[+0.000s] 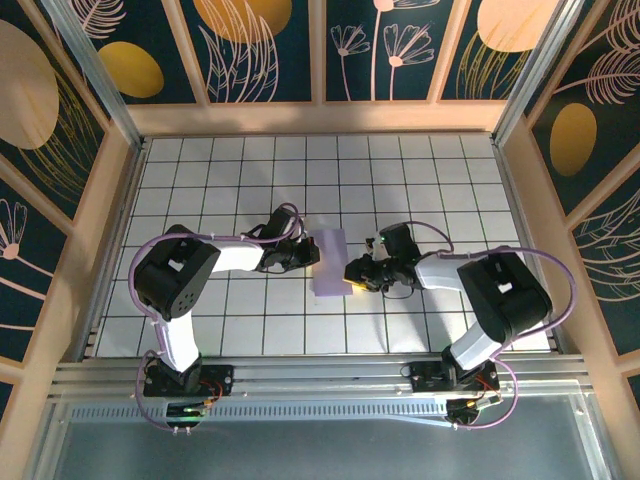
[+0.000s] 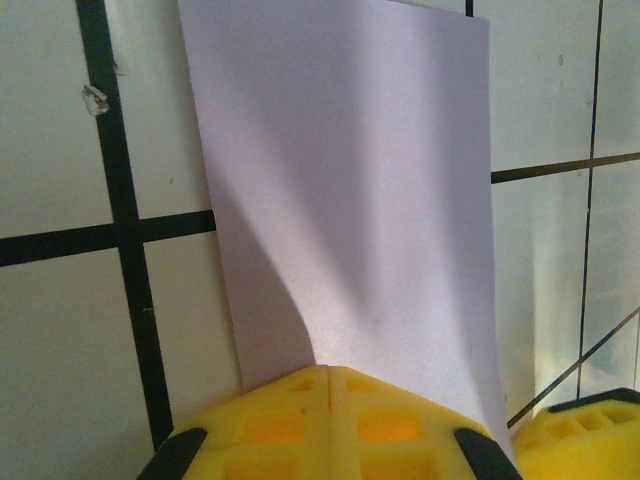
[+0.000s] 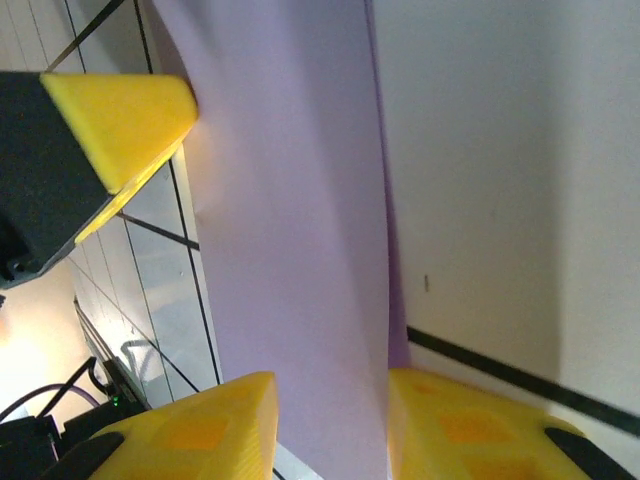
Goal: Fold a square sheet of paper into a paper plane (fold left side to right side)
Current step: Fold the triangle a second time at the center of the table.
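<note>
Lying folded in half, paper (image 1: 330, 262), long axis near-to-far

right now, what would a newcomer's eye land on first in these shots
The lavender sheet of paper, a narrow rectangle, lies in the middle of the gridded table. The left gripper, jaws shut, meets its left side. The right gripper stands open on the other side, with the paper running between its yellow fingers.
</note>
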